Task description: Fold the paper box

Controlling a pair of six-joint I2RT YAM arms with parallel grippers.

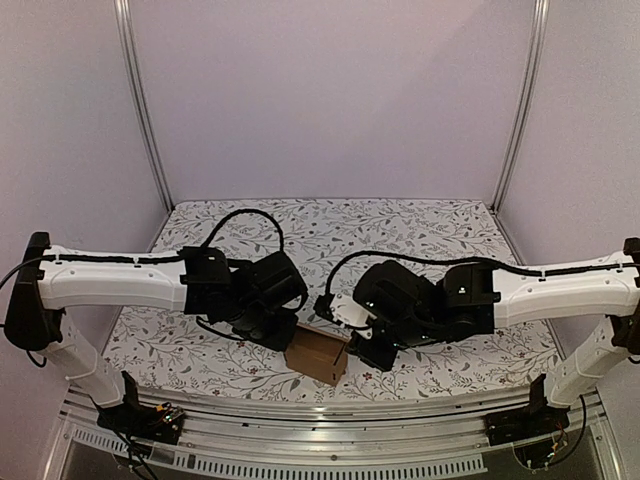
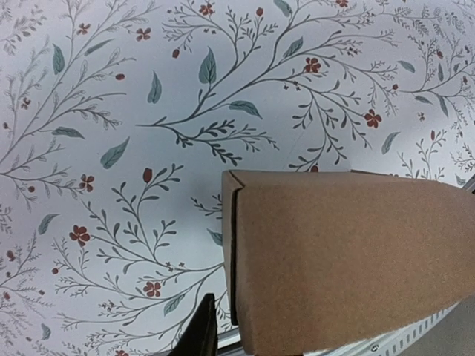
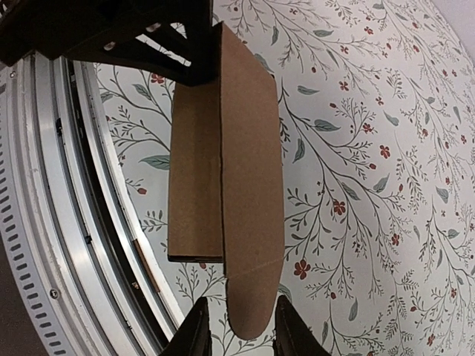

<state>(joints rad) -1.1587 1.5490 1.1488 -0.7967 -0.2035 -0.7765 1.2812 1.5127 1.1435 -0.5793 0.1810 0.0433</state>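
Top external view gives me the paper box (image 1: 318, 357) as a small squarish block of plain brown cardboard, matte and unprinted, at the near edge of the surface (image 1: 420, 225) between the two arms. On the right wrist view it reads as two long flat panels meeting at a sharp crease, with a rounded flap (image 3: 251, 308) sticking out of one end. The left wrist view shows me one broad, grainy panel with a dark seam down its left edge.

The right gripper (image 3: 243, 332) has its black fingers (image 3: 196, 335) apart, one on each side of that flap. I see a sliver of gap on one side, so they are not clamped. The left gripper (image 1: 281, 336) is up against the box's other end. Only one dark finger (image 2: 200, 334) shows, just beside the seam, and I cannot tell whether it is pinching the cardboard.

The surface is a pale cloth printed with thin branches, teal leaves and small red flowers. A ribbed aluminium rail (image 1: 330, 412) runs along its near edge.
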